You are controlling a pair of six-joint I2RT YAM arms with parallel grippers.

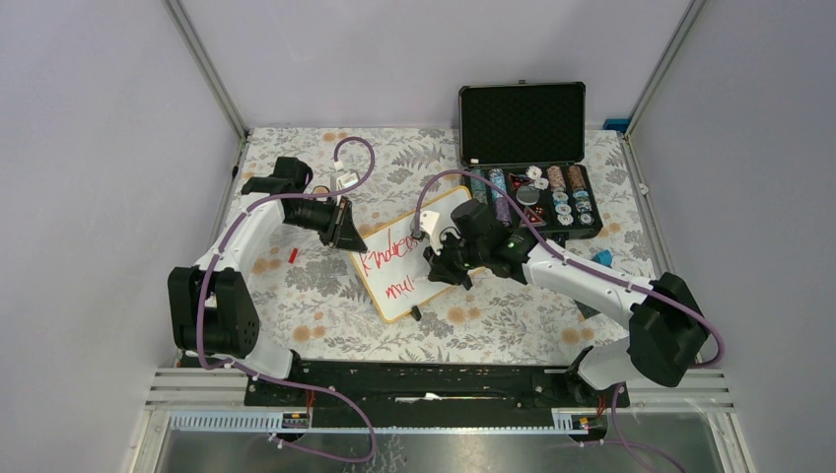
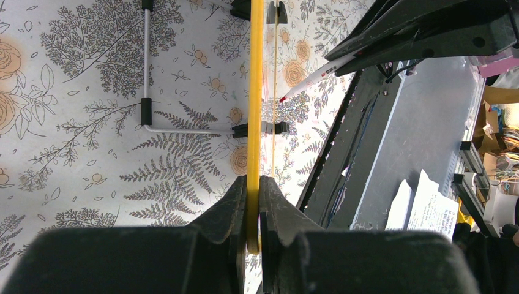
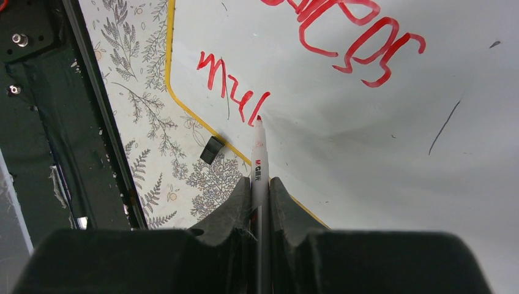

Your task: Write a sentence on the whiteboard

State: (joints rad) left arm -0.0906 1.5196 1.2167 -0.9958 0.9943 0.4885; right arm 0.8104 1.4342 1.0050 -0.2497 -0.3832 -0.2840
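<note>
Seen from above, the whiteboard (image 1: pixel 389 276) sits near the middle of a floral tablecloth (image 1: pixel 296 296), turned at an angle between my two arms. My left pincer (image 1: pixel 345 229) has it by the upper left edge. In my left wrist view the board appears edge-on as a thin yellow strip, and my two fingers (image 2: pixel 235 205) are closed almost together, pressing that strip from both sides. A bent wire stand (image 2: pixel 147 73) reaches out from the back of the board onto the cloth. My right pincer (image 1: pixel 441 264) is over the board's right half, its jaws narrowed tight around a white marker (image 3: pixel 258 153) with a red tip. The sentence (image 1: pixel 386 249) is in red handwriting. The upper line is partly cut off in my right wrist view and ends in "s"; the lower line so far reads "mul". The marker tip rests at the foot of that last stroke and seems to touch the white surface. A small black foot (image 3: pixel 212 149) shows under the board's yellow rim. An open black case (image 1: pixel 522 128) holding stacked chips stands at the far right of the table.
</note>
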